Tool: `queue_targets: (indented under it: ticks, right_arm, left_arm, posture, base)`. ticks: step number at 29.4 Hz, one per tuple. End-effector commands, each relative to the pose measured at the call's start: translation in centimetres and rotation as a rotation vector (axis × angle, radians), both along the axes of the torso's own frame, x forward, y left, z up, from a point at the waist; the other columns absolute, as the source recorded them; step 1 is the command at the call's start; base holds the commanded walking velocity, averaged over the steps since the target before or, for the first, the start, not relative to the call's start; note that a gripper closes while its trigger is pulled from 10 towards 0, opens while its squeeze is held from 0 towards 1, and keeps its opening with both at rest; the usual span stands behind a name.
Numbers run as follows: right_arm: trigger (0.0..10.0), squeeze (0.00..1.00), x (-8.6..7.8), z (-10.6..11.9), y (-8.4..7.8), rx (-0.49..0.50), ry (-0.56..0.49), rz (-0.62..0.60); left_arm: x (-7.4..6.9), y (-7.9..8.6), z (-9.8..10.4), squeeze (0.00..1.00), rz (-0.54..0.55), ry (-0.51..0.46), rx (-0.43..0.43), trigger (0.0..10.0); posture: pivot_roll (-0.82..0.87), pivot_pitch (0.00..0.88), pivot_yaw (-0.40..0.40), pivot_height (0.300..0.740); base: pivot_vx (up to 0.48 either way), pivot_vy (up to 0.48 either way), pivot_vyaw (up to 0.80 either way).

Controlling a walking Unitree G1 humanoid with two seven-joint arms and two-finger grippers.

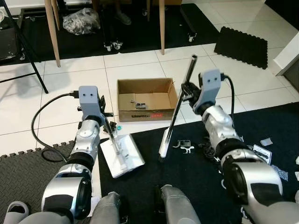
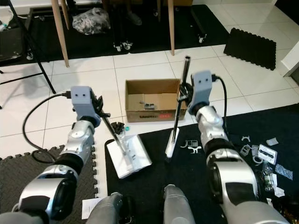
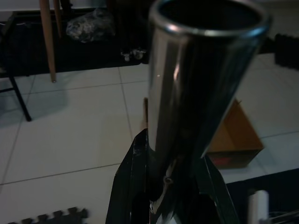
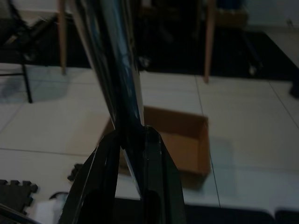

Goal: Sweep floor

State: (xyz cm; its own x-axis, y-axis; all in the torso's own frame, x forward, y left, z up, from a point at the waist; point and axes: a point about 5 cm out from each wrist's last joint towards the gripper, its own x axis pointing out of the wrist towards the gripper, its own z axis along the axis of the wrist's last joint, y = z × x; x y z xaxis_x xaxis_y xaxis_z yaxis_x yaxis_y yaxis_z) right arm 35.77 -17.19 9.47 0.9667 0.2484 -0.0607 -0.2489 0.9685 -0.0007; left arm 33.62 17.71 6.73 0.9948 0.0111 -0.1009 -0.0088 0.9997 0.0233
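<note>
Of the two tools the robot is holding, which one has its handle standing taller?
The broom in the right gripper: its dark pole rises past the cardboard box. The white dustpan, held by the left gripper, has a short handle.

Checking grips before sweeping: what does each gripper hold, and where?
Left gripper clamps the white dustpan's dark metal handle near its top; right gripper clamps the white-headed broom's dark pole on its upper part.

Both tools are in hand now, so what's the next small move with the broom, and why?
Probably draw the broom, held by the right gripper, toward the small white clips on the black mat beside its head, nudging them leftward at the white dustpan held by the left gripper. The clips lie right of the broom head, the dustpan waits left of it, flat on the floor.
</note>
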Motion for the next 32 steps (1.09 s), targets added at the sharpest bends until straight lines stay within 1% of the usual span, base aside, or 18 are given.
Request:
queue_targets:
  ticks: [1, 4, 7, 10, 13, 16, 18, 20, 24, 25, 27, 29, 32]
  right_arm:
    - [10.0, 0.00, -0.2, -0.1, -0.4, 0.024, -0.032, -0.049]
    - [10.0, 0.00, -0.6, -0.7, -0.5, 0.016, -0.025, -0.072]
    - [10.0, 0.00, -1.3, -1.9, -0.3, 0.007, 0.014, -0.078]
    - [10.0, 0.00, -1.8, -2.7, -0.2, 0.010, 0.040, -0.083]
    - [10.0, 0.00, -2.1, -3.3, -0.2, 0.044, 0.072, -0.090]
    - [10.0, 0.00, -2.7, -4.4, -0.1, 0.095, 0.129, -0.085]
    - [10.0, 0.00, -3.3, -5.3, -0.2, 0.120, 0.171, -0.090]
    - [10.0, 0.00, -3.9, -6.1, -0.1, 0.118, 0.204, -0.084]
    - [10.0, 0.00, -4.5, -6.8, 0.1, 0.108, 0.227, -0.085]
    - [10.0, 0.00, -4.5, -6.8, 0.1, 0.108, 0.227, -0.085]
    - [10.0, 0.00, -4.8, -7.2, -0.1, 0.111, 0.230, -0.126]
    - [10.0, 0.00, -4.9, -7.2, -0.1, 0.112, 0.231, -0.132]
    - [10.0, 0.00, -5.4, -7.8, -0.7, 0.117, 0.249, -0.178]
  left_arm:
    - [-0.4, 0.2, -0.4, 0.00, -0.011, -0.004, 0.039, 10.0]
    - [-1.0, 0.0, -1.1, 0.00, -0.022, 0.007, 0.059, 10.0]
    - [-1.7, -0.1, -1.9, 0.00, -0.024, 0.011, 0.067, 10.0]
    - [-2.3, -0.1, -2.5, 0.00, -0.028, 0.020, 0.079, 10.0]
    - [-2.8, -0.1, -3.1, 0.00, -0.031, 0.037, 0.099, 10.0]
    - [-3.5, 0.0, -4.1, 0.00, -0.035, 0.074, 0.126, 10.0]
    - [-4.1, 0.5, -4.7, 0.00, -0.015, 0.104, 0.140, 10.0]
    - [-4.6, 0.8, -5.3, 0.00, -0.001, 0.130, 0.151, 10.0]
    - [-5.4, 1.0, -6.1, 0.00, -0.002, 0.163, 0.175, 10.0]
    - [-5.4, 1.0, -6.1, 0.00, -0.002, 0.163, 0.175, 10.0]
    - [-6.0, 1.0, -6.8, 0.00, -0.003, 0.195, 0.189, 10.0]
    - [-6.1, 1.0, -7.0, 0.00, -0.003, 0.201, 0.194, 10.0]
    - [-6.8, 0.9, -7.6, 0.00, -0.008, 0.230, 0.206, 10.0]
  posture:
    - [-0.04, 0.011, -0.013, 0.740]
    - [-0.03, 0.013, -0.008, 0.740]
    - [-0.03, 0.014, -0.002, 0.740]
    - [-0.02, 0.009, 0.002, 0.740]
    - [-0.02, 0.003, 0.007, 0.740]
    - [-0.03, 0.000, 0.014, 0.740]
    - [-0.02, 0.000, 0.019, 0.740]
    - [-0.03, 0.000, 0.021, 0.740]
    - [-0.02, 0.000, 0.027, 0.740]
    - [-0.02, 0.000, 0.027, 0.740]
    - [-0.02, 0.000, 0.031, 0.740]
    - [-0.02, 0.000, 0.031, 0.740]
    - [-0.02, 0.000, 0.034, 0.740]
  base:
    - [0.000, 0.000, 0.00]
    - [0.000, 0.000, 0.00]
    - [0.000, 0.000, 0.00]
    - [0.000, 0.000, 0.00]
    - [0.000, 0.000, 0.00]
    - [0.000, 0.000, 0.00]
    - [0.000, 0.000, 0.00]
    - [0.000, 0.000, 0.00]
    - [0.000, 0.000, 0.00]
    - [0.000, 0.000, 0.00]
    - [0.000, 0.000, 0.00]
    - [0.000, 0.000, 0.00]
    - [0.000, 0.000, 0.00]
